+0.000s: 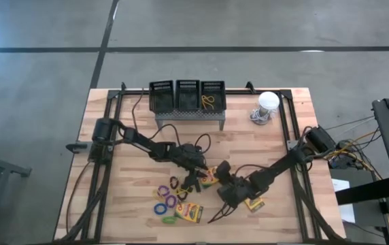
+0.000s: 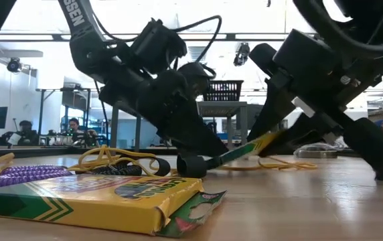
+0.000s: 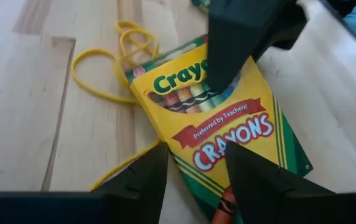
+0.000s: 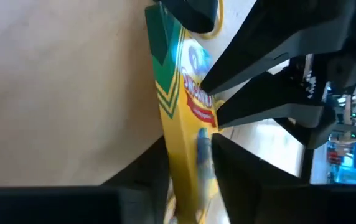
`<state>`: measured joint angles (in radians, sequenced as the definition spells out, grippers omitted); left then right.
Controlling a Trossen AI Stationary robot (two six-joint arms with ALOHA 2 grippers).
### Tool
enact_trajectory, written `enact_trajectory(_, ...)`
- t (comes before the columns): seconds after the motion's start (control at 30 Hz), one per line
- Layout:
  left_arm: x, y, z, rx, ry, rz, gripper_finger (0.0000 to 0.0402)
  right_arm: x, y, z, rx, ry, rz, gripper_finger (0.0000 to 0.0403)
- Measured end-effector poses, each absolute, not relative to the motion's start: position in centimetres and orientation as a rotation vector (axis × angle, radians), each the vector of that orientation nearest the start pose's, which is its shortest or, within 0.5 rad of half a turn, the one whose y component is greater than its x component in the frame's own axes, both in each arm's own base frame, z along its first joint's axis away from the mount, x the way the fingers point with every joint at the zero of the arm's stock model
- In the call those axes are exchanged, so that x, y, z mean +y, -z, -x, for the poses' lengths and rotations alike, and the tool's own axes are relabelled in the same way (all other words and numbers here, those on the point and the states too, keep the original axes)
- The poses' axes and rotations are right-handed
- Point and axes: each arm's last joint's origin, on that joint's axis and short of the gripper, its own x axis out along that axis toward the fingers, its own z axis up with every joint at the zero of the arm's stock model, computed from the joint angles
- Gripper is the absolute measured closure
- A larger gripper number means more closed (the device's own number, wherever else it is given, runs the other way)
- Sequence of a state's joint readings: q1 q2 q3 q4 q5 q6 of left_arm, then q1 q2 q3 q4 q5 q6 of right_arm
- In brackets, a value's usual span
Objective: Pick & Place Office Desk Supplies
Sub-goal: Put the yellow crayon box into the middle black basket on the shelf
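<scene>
Your right gripper point(image 1: 220, 178) pinches one crayon box point(image 3: 218, 127) mid-table, your left gripper open beside it, apparently a handover.

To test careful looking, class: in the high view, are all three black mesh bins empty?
No: the rightmost of the mesh bins holds a yellow elastic loop; the other two look empty.

Three mesh bins point(image 1: 187, 95) stood in row atop stand point(image 1: 188, 117) at table's point(image 1: 276, 221) back edge; round-topped object point(image 1: 266, 105) to their right. Loops point(image 1: 166, 199) and crayon box point(image 1: 189, 212) lay front-left. Both grippers met mid-table over another crayon box point(image 3: 218, 134).
</scene>
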<state>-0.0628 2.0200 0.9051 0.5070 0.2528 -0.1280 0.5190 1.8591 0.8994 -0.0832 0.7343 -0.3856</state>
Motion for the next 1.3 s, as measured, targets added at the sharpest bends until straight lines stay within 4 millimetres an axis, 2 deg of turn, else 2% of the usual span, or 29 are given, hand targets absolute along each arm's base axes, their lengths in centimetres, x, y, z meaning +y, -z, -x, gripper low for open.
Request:
enact_trajectory(0.07, -3.1, -10.3, -37.3, 0.614, 0.272, 0.181, 0.0239, 14.7, -11.5, -29.7, 0.893, 0.033, 0.985, 0.0322)
enact_trajectory(0.2, -3.0, -14.3, -36.5, 0.576, 0.263, 0.151, 0.0239, 15.1, -12.1, -30.1, 0.873, 0.075, 1.044, 0.0363)
enact_trajectory(0.3, -3.1, -17.3, -35.1, 0.539, 0.208, 0.123, 0.0239, 15.7, -12.9, -30.2, 0.850, 0.143, 1.190, 0.0375)
enact_trajectory(0.4, -3.4, -19.0, -33.5, 0.492, 0.190, 0.109, 0.0239, 15.9, -13.5, -30.4, 0.850, 0.200, 1.321, 0.0373)
enact_trajectory(0.5, -3.5, -19.1, -32.0, 0.471, 0.190, 0.124, 0.0239, 16.1, -14.0, -30.5, 0.855, 0.254, 1.419, 0.0363)
enact_trajectory(0.77, -2.9, -16.9, -29.9, 0.303, 0.176, 0.227, 0.0238, 16.6, -14.9, -30.9, 0.878, 0.240, 1.615, 0.0367)
enact_trajectory(0.97, -2.8, -17.1, -30.2, 0.278, 0.185, 0.265, 0.0222, 17.2, -15.7, -31.7, 0.816, 0.193, 1.703, 0.0365)
enact_trajectory(1.3, -2.2, -15.3, -31.6, 0.368, 0.299, 0.338, 0.0140, 17.5, -16.2, -32.1, 0.782, 0.103, 1.842, 0.0365)
